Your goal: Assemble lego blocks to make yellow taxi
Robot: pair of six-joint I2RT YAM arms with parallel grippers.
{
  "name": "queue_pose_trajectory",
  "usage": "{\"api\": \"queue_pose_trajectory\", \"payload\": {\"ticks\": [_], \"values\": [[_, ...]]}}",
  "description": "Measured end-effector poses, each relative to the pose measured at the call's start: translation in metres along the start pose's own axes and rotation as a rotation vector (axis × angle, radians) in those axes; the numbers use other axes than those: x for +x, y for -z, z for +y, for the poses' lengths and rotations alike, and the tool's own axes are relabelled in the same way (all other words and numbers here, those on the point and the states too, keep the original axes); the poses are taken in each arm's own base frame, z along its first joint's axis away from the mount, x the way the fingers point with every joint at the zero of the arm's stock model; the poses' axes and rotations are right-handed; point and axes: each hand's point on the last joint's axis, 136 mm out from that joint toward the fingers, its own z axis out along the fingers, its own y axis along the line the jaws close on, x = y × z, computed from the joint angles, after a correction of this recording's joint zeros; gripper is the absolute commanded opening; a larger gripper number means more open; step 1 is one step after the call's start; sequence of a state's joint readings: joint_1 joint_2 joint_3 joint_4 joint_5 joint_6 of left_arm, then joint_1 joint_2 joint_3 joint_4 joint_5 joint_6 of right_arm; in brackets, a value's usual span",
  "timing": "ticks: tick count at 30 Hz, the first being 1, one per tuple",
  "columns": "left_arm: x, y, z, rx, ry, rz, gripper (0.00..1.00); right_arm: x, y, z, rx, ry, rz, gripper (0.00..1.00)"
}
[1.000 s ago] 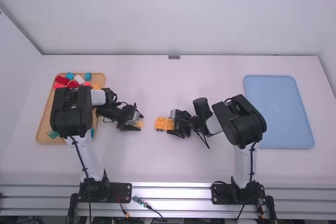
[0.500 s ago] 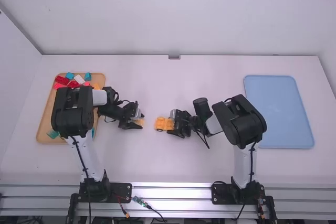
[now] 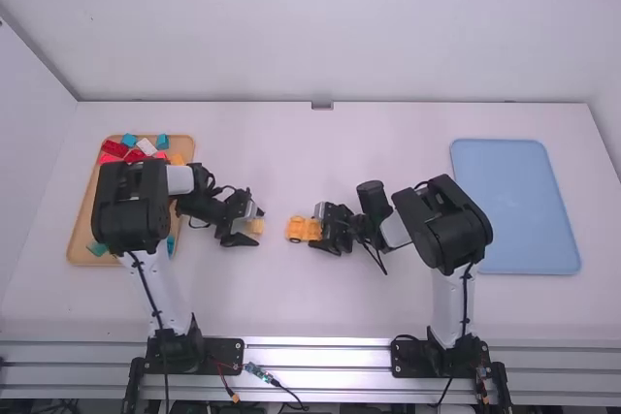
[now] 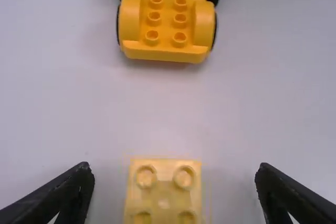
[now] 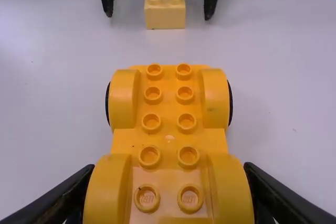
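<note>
- The left gripper is wide open around the pale yellow block, with a gap at both sides, so it grips nothing
- The right gripper has its fingers pressed on both sides of the yellow wheeled base, near the middle of the surface
- Both are probably light, stiff, rather smooth; I would grasp the block by its flat sides, keeping the studs free

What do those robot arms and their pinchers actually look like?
The left arm and right arm match: smooth white links with chunky, rounded black joints, and a thin black cable running along the left one's white link. The left gripper and right gripper are black too, each with two slim fingers tapering to narrow, rounded tips.
</note>
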State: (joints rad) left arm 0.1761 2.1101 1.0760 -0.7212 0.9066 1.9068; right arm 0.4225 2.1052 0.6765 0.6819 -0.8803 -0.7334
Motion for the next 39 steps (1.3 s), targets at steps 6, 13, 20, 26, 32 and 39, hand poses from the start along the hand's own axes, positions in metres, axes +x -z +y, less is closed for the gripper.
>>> {"api": "queue_pose_trajectory", "payload": {"ticks": [6,13,20,26,32,39], "values": [[0.0,0.009,0.01,-0.062,-0.063,-0.036,0.86,0.0,0.0,0.0,0.0,-0.001,0.0,0.72],[-0.004,-0.004,0.011,-0.054,-0.114,-0.034,0.74,0.0,0.0,0.0,0.0,0.001,0.0,0.72],[-0.001,-0.006,0.017,-0.063,-0.119,-0.011,0.58,0.0,0.0,0.0,0.001,0.0,0.0,0.72],[0.001,-0.006,0.022,-0.08,-0.08,-0.003,0.53,0.0,0.0,0.0,-0.001,-0.006,0.001,0.72],[0.002,-0.007,0.02,-0.075,-0.059,-0.001,0.27,-0.001,0.0,-0.002,0.005,-0.017,0.001,0.72],[0.001,-0.007,0.02,-0.076,-0.056,-0.004,0.29,-0.001,-0.001,-0.002,0.004,-0.021,0.002,0.73]]}}
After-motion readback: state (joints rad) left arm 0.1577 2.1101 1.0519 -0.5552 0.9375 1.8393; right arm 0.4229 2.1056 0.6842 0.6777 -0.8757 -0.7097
